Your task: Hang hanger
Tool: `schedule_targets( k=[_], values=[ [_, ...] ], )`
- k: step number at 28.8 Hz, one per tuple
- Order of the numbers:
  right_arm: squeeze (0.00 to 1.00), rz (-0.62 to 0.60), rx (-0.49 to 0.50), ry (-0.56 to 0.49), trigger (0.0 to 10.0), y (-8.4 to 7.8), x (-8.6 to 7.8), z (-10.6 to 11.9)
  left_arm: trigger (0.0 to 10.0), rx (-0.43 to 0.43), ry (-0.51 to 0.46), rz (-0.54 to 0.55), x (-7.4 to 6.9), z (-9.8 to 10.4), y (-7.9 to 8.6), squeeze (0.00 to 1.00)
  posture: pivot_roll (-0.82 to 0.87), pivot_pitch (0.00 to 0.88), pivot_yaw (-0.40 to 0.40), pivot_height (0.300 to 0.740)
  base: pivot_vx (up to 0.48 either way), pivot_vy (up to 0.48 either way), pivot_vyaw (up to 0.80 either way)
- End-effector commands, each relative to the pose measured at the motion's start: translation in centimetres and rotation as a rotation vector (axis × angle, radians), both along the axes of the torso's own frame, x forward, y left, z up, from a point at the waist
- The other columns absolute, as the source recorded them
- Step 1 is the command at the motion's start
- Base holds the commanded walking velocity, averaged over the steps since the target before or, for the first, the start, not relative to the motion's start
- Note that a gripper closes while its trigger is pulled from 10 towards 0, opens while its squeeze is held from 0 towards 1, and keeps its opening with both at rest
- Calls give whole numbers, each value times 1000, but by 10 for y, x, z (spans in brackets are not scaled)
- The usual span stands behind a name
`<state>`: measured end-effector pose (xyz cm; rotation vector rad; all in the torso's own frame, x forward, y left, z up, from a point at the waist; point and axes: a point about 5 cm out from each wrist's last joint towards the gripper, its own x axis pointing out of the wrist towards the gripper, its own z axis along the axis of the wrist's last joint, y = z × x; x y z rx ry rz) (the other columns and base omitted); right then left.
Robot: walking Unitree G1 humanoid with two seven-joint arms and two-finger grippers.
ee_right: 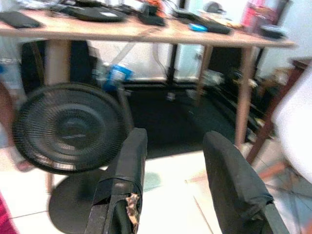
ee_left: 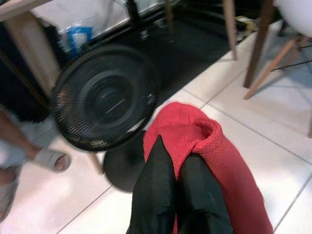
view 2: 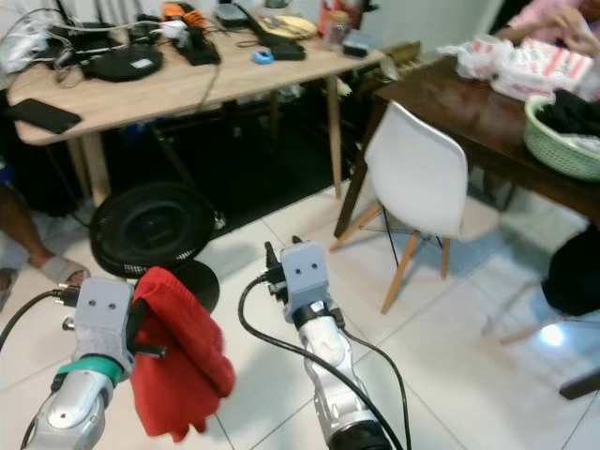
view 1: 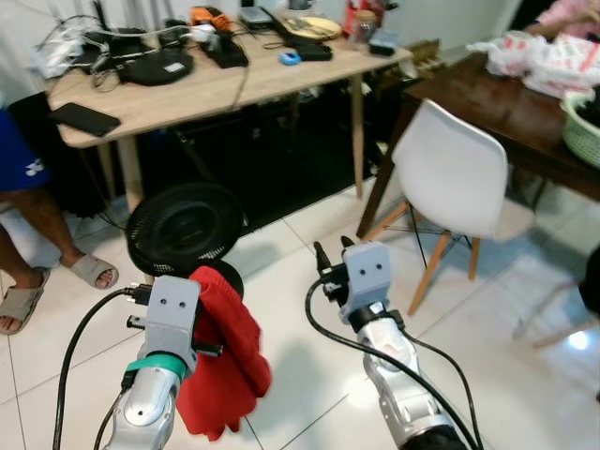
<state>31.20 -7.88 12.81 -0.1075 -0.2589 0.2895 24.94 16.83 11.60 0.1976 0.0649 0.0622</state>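
A red knitted garment point(view 1: 225, 361) hangs over my left gripper point(ee_left: 176, 163), low at the left above the tiled floor. The left fingers point(ee_left: 158, 195) are pressed together with the red cloth point(ee_left: 214, 156) bunched around them; whether a hanger lies under the cloth is hidden. My right gripper point(view 1: 330, 251) is raised beside it at the centre, open and empty, its fingers point(ee_right: 129, 165) spread and pointing toward the dark floor under the wooden table.
A black floor fan point(view 1: 185, 228) stands just ahead on white tiles. Behind it is a cluttered wooden table point(view 1: 225, 89). A white chair point(view 1: 457, 178) and a dark table point(view 1: 506, 103) with a green basket point(view 2: 561, 141) are at the right. A person's sandalled feet point(view 1: 56, 281) are at the left.
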Motion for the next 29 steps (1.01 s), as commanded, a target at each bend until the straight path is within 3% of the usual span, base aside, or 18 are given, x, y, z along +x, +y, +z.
schedule_targets(
  k=[1,11,15,21,29],
  values=[
    [0,-21,3,19,10000,-7,0,-3,10000,1,-16,-5,0,3,-2,0,11,72,48,740,0,0,-800],
    [0,-22,8,15,10000,-6,0,-1,10000,5,-23,-9,0,5,-2,0,10,73,49,740,0,0,-800],
    [0,-24,-47,-163,10000,-8,-8,14,10000,62,-92,-52,-3,12,-7,0,14,70,48,740,0,0,-800],
    [0,-11,-24,-226,10000,-7,-6,31,10000,61,-148,-54,0,23,-9,0,11,64,47,740,0,0,-800],
    [0,4,-17,-242,10000,-5,-4,37,10000,54,-185,-59,5,34,-11,0,11,56,45,740,0,0,-800]
  ],
)
